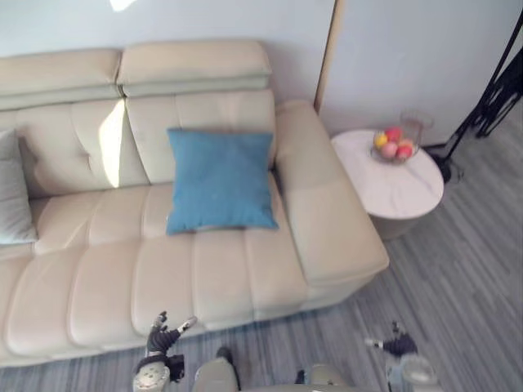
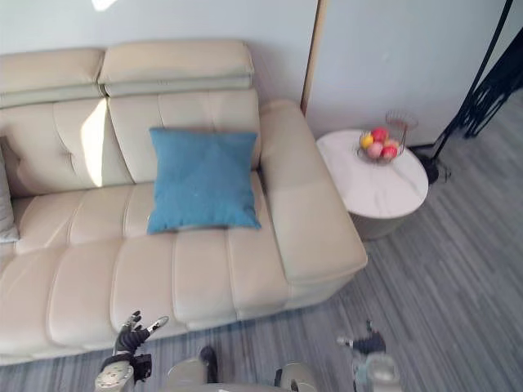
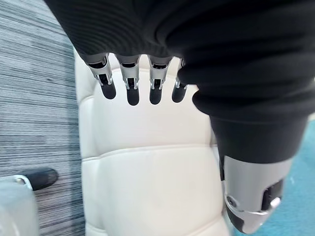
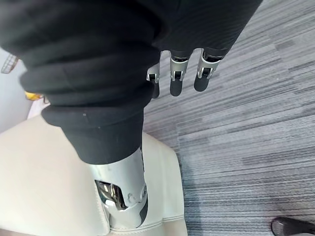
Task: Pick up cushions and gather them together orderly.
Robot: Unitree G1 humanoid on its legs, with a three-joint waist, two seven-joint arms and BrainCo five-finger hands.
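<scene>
A blue cushion [image 1: 221, 181] leans upright against the backrest of the cream sofa [image 1: 122, 278], near its right end. A grey cushion [image 1: 12, 192] stands at the sofa's far left, cut by the view's edge. My left hand [image 1: 161, 340] hangs low by the sofa's front edge, open, its fingers [image 3: 129, 83] straight over the seat and holding nothing. My right hand [image 1: 397, 345] hangs over the floor to the right of the sofa, also open, with its fingers [image 4: 176, 78] straight above the grey planks.
A round white side table [image 1: 396, 192] stands right of the sofa's armrest [image 1: 323, 196] and carries a wire bowl of fruit [image 1: 394, 144]. Black stand legs [image 1: 490, 98] rise at the far right. Grey plank floor [image 1: 458, 278] lies in front.
</scene>
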